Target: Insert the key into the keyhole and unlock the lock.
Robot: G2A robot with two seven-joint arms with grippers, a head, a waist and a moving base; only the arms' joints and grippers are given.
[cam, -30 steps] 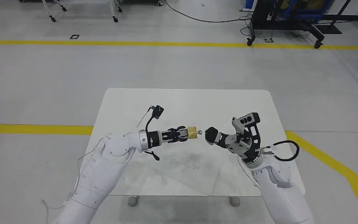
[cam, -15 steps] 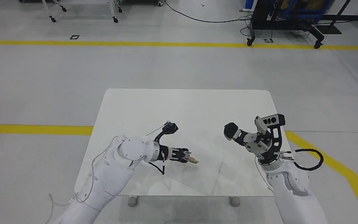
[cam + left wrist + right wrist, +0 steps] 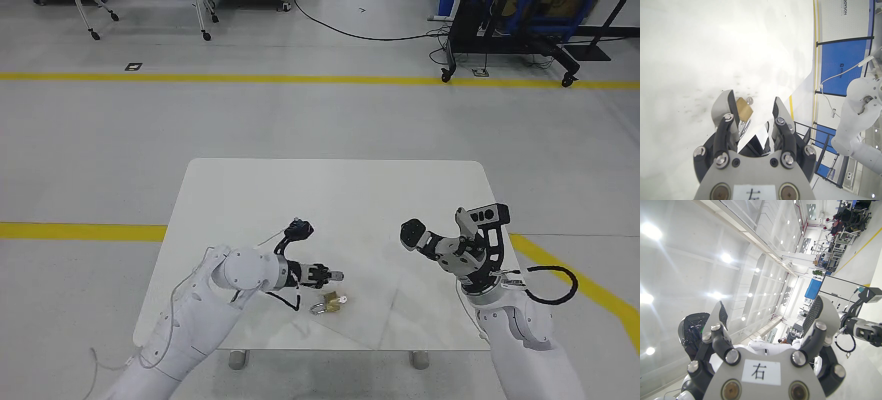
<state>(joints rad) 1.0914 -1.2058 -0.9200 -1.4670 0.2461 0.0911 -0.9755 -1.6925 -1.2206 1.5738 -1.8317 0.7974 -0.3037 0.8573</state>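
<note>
A small brass padlock (image 3: 330,300) lies on the white table (image 3: 300,190) near its front edge, with a silver key (image 3: 343,297) sticking out of its body. My left gripper (image 3: 333,274) hovers just behind it, open and holding nothing. In the left wrist view the padlock (image 3: 744,112) sits close against one finger (image 3: 730,106). The key (image 3: 750,100) points away from the wrist and the shackle (image 3: 744,127) points toward it. My right gripper (image 3: 409,234) is raised over the table's right part, open and empty. The right gripper (image 3: 767,313) faces the ceiling.
The tabletop around the padlock is bare apart from faint scuff marks (image 3: 696,108). The table's front edge (image 3: 330,349) runs close to the lock. Yellow floor lines (image 3: 80,231) pass either side of the table.
The left gripper carried the padlock from mid-air down to the table's front, then opened and left it lying there. The right gripper drew back to the right and has stayed there.
</note>
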